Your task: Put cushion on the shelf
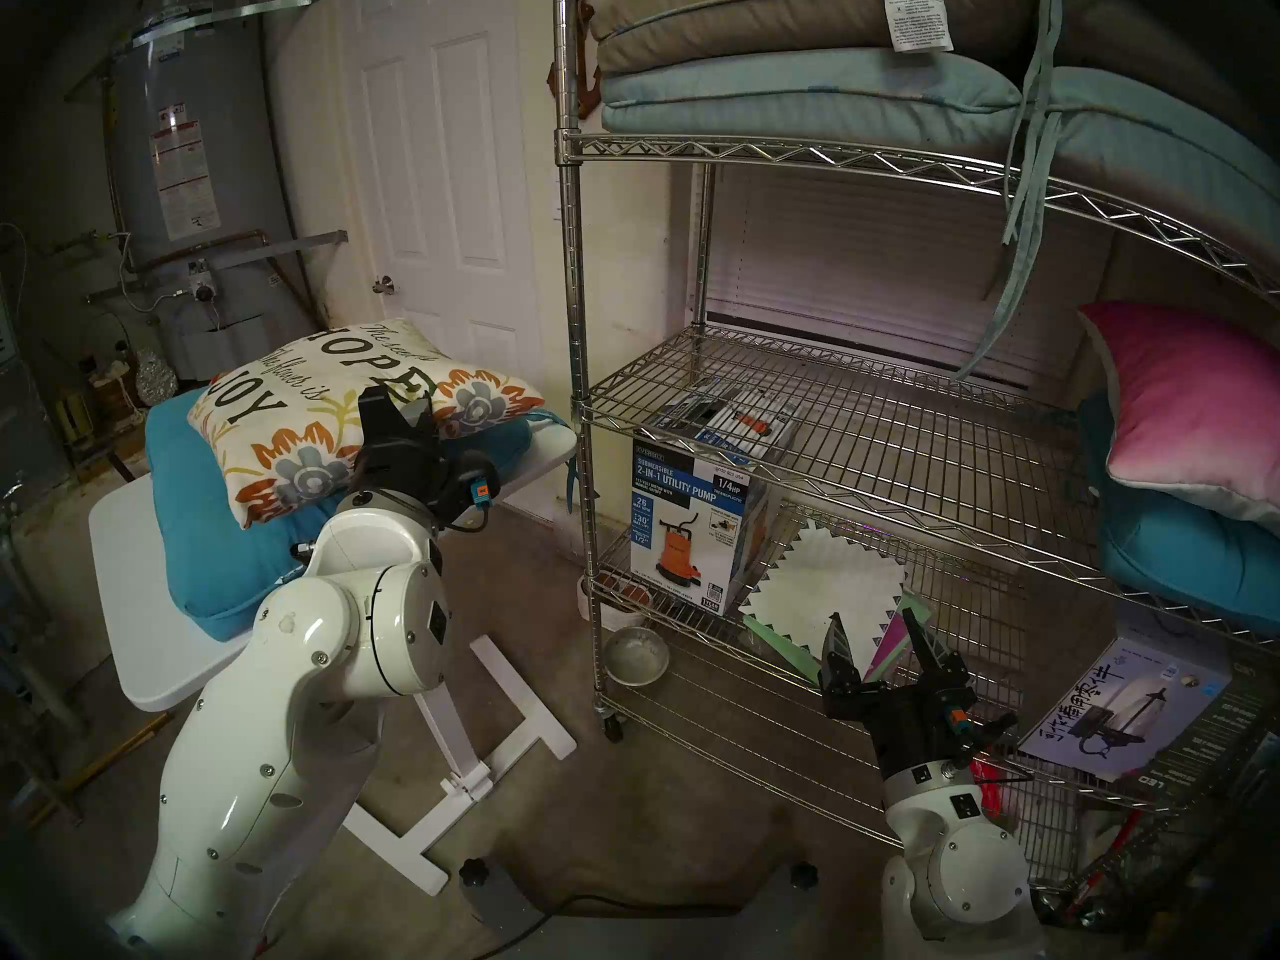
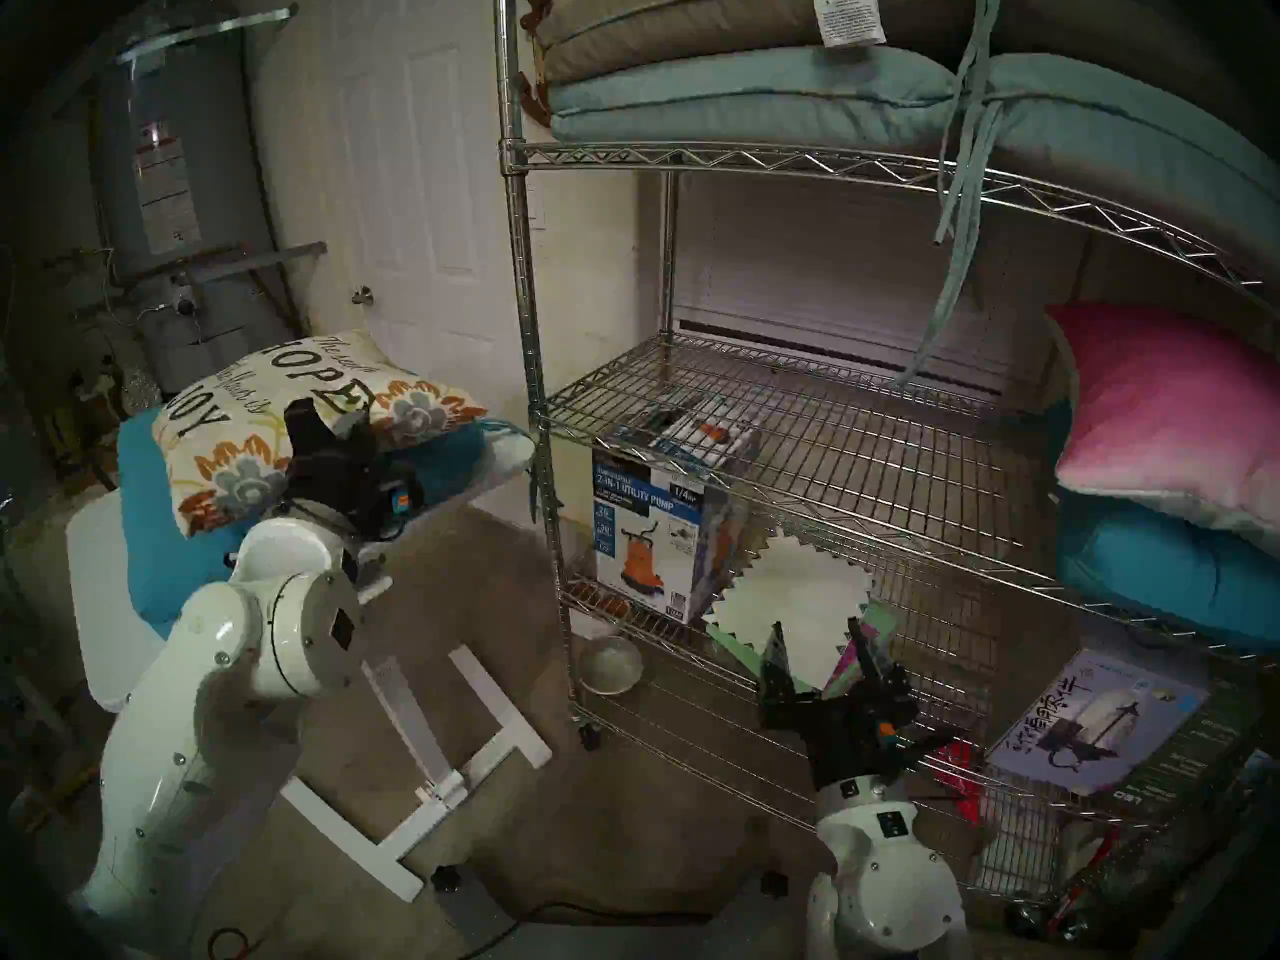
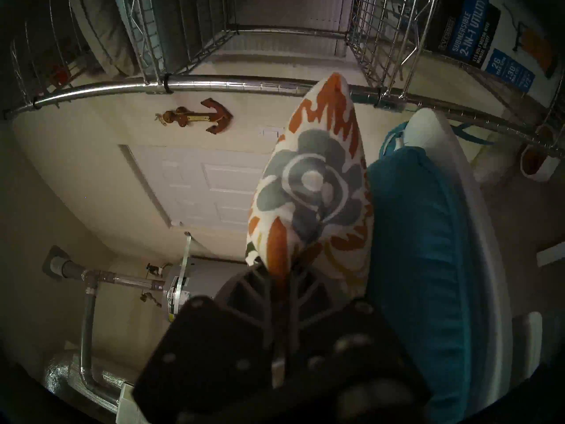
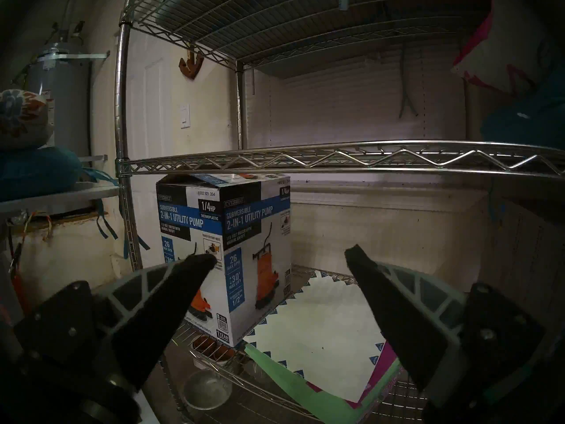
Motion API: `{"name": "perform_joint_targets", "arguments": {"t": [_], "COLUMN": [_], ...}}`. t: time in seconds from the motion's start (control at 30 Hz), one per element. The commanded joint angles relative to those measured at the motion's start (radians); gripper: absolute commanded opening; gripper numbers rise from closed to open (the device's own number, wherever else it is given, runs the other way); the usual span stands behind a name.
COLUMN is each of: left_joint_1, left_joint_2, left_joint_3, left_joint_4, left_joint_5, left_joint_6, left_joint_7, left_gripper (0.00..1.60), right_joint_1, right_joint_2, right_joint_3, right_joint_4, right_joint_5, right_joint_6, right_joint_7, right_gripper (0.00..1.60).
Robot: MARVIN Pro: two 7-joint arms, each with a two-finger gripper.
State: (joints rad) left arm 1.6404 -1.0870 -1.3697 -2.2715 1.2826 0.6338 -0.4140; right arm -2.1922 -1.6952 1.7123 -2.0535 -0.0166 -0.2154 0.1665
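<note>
The cream floral cushion (image 1: 312,411) with "HOPE" and "JOY" lettering lies on a teal seat cushion (image 1: 201,543) on the small white table (image 1: 118,591). My left gripper (image 1: 398,404) is shut on the cushion's near edge. The left wrist view shows the fabric (image 3: 312,181) pinched between the fingers (image 3: 244,288). The chrome wire shelf (image 1: 831,411) stands to the right. My right gripper (image 1: 873,613) hangs open and empty in front of the shelf's lower tier (image 4: 336,157), with its fingers (image 4: 171,291) wide apart.
On the lower tier stand a utility pump box (image 1: 692,515) and loose papers (image 1: 831,591). A pink pillow (image 1: 1191,411) on a teal one fills the middle tier's right end. Seat cushions (image 1: 796,72) are stacked on the top tier. A metal bowl (image 1: 636,655) sits on the floor.
</note>
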Motion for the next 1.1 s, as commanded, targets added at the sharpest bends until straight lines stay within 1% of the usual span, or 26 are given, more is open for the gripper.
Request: {"name": "perform_joint_targets", "arguments": {"t": [0.0,0.13,0.17,0.2,0.23,0.27,0.3,0.53,0.6,0.67,0.7,0.83,0.93,1.0,1.07], "left_joint_1": [0.003,0.004,0.005,0.006,0.005,0.005,0.006,0.010,0.014,0.019,0.026,0.062,0.081,0.118,0.127], "left_joint_2": [0.007,0.007,0.006,0.006,0.006,0.005,0.004,0.006,0.005,0.010,0.011,0.037,0.046,0.066,0.068], "left_joint_3": [-0.020,-0.026,-0.027,-0.027,-0.028,-0.027,-0.025,-0.027,-0.031,-0.030,-0.031,-0.027,-0.033,-0.054,-0.062], "left_joint_4": [-0.028,-0.028,-0.027,-0.026,-0.026,-0.025,-0.022,-0.018,-0.018,-0.020,-0.025,-0.067,-0.079,-0.093,-0.097], "left_joint_5": [-0.004,-0.007,-0.009,-0.011,-0.012,-0.013,-0.015,-0.034,-0.049,-0.064,-0.087,-0.129,-0.137,-0.152,-0.158], "left_joint_6": [-0.006,-0.006,-0.006,-0.007,-0.007,-0.008,-0.010,-0.023,-0.035,-0.053,-0.077,-0.152,-0.172,-0.209,-0.215], "left_joint_7": [0.016,0.014,0.014,0.015,0.012,0.012,0.014,0.016,0.027,0.033,0.048,0.083,0.094,0.122,0.128], "left_gripper": [0.00,0.00,0.03,0.27,0.41,0.95,1.60,1.60,1.60,1.60,1.60,1.60,1.60,1.60,1.60], "right_joint_1": [0.001,0.001,0.001,0.001,0.001,0.001,0.001,0.001,0.001,0.001,0.001,0.001,0.001,0.001,0.001], "right_joint_2": [0.002,0.002,0.002,0.002,0.002,0.002,0.002,0.002,0.002,0.002,0.002,0.002,0.002,0.002,0.002], "right_joint_3": [0.001,0.001,0.001,0.001,0.001,0.001,0.001,0.001,0.001,0.001,0.001,0.001,0.001,0.001,0.001], "right_joint_4": [-0.019,-0.019,-0.019,-0.019,-0.019,-0.019,-0.019,-0.019,-0.019,-0.019,-0.019,-0.018,-0.018,-0.018,-0.018], "right_joint_5": [-0.001,-0.001,-0.001,-0.001,-0.001,-0.001,-0.001,-0.001,-0.001,-0.001,-0.001,-0.001,-0.001,-0.001,-0.001], "right_joint_6": [-0.002,-0.002,-0.002,-0.002,-0.002,-0.002,-0.002,-0.002,-0.002,-0.002,-0.002,-0.002,-0.002,-0.002,-0.002], "right_joint_7": [0.001,0.001,0.001,0.001,0.001,0.001,0.001,0.001,0.001,0.001,0.001,0.001,0.001,0.001,0.001], "right_gripper": [1.60,1.60,1.60,1.60,1.60,1.60,1.60,1.60,1.60,1.60,1.60,1.60,1.60,1.60,1.60]}}
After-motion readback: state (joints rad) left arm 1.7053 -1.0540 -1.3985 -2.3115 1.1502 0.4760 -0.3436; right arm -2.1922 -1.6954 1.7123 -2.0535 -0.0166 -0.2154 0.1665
